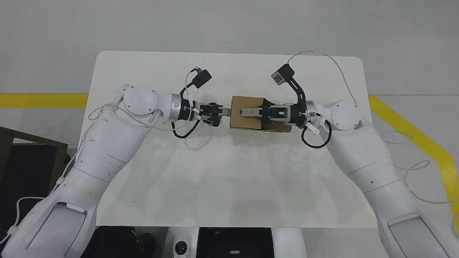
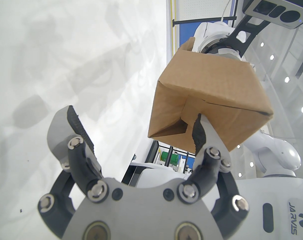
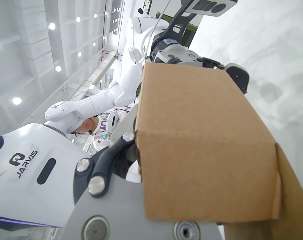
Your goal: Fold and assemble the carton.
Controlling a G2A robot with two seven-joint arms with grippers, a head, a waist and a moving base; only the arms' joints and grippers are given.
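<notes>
Carton: over the centre of the desk, body squared up. End facing left tool folded shut, one corner gaping; opposite flaps open, apparently pending. Right tool: clamped on carton wall. Left tool: spread apart, one tip touching the closed end.

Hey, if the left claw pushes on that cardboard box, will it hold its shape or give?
Probably gives: the box is thin cardboard with an unsealed end flap. Likely light: it looks hollow, held by the right claw.
</notes>
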